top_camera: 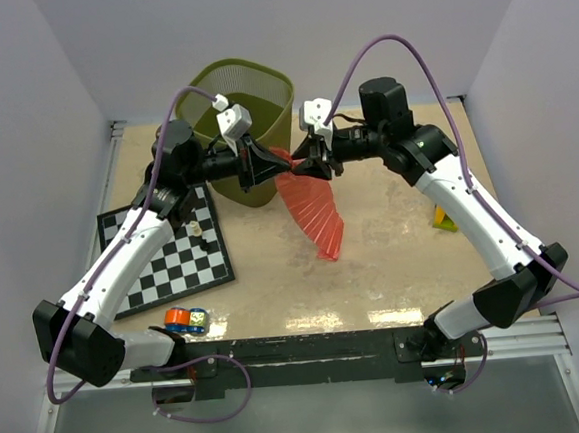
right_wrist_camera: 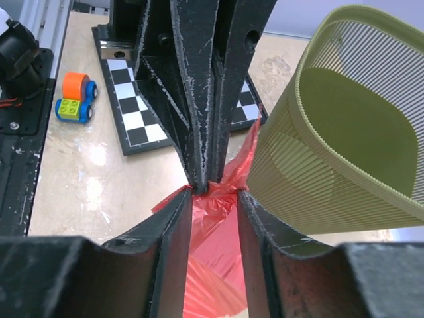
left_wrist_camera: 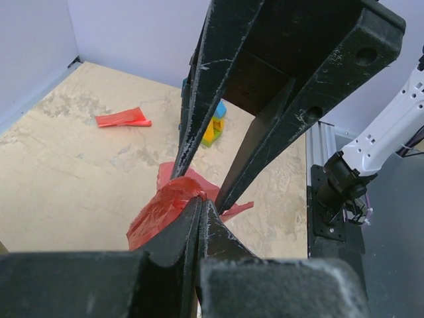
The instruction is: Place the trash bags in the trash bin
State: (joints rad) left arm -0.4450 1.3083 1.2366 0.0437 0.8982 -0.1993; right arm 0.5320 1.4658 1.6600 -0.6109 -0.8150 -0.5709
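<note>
A crinkly red trash bag (top_camera: 309,210) hangs from the grippers down to the table, just in front of the olive-green mesh trash bin (top_camera: 258,70). My left gripper (left_wrist_camera: 201,202) is shut on the bag's bunched top edge (left_wrist_camera: 159,209). Facing it tip to tip, my right gripper (right_wrist_camera: 215,199) is closing, its fingers on either side of the loose film (right_wrist_camera: 212,222). The bin's wall (right_wrist_camera: 331,132) is right beside that gripper. In the left wrist view a second trash bag, a small flat red strip (left_wrist_camera: 122,119), lies on the table.
A chessboard (top_camera: 172,256) lies under the left arm, with an orange and blue toy car (top_camera: 185,320) near the front edge. Yellow, green and blue toy blocks (left_wrist_camera: 215,126) sit by the right arm. White walls close in the table.
</note>
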